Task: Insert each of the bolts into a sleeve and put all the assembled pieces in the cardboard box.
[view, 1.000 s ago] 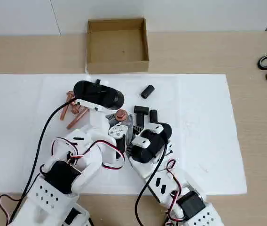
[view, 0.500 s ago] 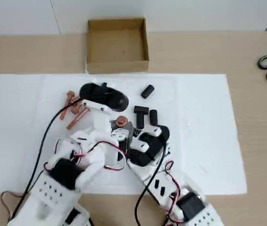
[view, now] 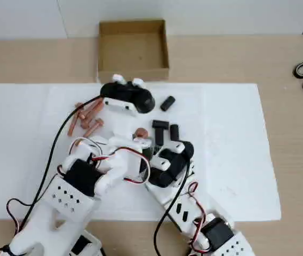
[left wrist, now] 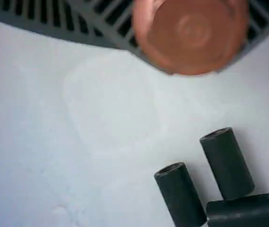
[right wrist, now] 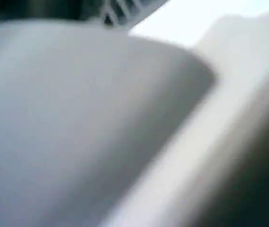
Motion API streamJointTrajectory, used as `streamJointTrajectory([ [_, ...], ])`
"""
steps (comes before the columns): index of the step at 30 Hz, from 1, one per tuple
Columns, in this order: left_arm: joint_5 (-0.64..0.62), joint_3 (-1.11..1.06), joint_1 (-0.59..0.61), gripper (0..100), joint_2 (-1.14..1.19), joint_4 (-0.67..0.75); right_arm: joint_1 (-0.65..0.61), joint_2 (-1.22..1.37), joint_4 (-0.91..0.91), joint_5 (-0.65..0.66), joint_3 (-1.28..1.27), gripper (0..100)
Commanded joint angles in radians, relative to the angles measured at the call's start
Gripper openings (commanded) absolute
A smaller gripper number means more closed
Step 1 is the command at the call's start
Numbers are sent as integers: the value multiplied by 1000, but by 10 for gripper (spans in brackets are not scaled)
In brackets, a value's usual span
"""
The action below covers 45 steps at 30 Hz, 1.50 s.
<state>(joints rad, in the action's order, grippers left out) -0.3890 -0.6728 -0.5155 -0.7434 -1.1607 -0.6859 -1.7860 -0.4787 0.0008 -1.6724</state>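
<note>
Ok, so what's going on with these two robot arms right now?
The left gripper holds a copper bolt over the white sheet, near three black sleeves. The right gripper sits beside those sleeves. One more sleeve lies apart, loose bolts lie in a pile, and nothing assembled is in the cardboard box yet.

A light wooden table with a smooth matte top runs back to a plain white wall with a thin vertical seam, and a large white paper sheet lies flat across the tabletop under soft, even light.
</note>
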Motion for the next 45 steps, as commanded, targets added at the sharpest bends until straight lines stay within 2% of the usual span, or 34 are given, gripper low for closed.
streamJointTrajectory([
  [1, -6, 22, -2, 10, 6, -57, 2, -28, 12, 0, 26, 4],
  [9, -61, 22, -2, 194, -95, -130, 4, -28, 12, 0, 26, 4],
  [16, -61, 21, 6, 235, -176, -133, 5, -28, 12, 0, 26, 4],
  [20, -60, 28, 12, 281, -210, -181, 19, -28, 12, 0, 26, 4],
  [26, -57, 30, 190, 331, -327, -249, 62, -24, -21, 0, 26, 4],
  [30, 52, 77, 333, 331, -370, -420, 154, -24, -188, 0, 49, 4],
  [34, 129, 125, 489, 331, -370, -454, 286, -22, -312, 29, 163, 4],
  [38, 141, 166, 509, 331, -370, -465, 325, 27, -375, 109, 307, 4],
  [41, 138, 171, 509, 331, -370, -465, 331, 191, -366, 114, 466, 4],
  [45, 138, 171, 509, 331, -376, -462, 331, 547, -323, 107, 772, 4],
])
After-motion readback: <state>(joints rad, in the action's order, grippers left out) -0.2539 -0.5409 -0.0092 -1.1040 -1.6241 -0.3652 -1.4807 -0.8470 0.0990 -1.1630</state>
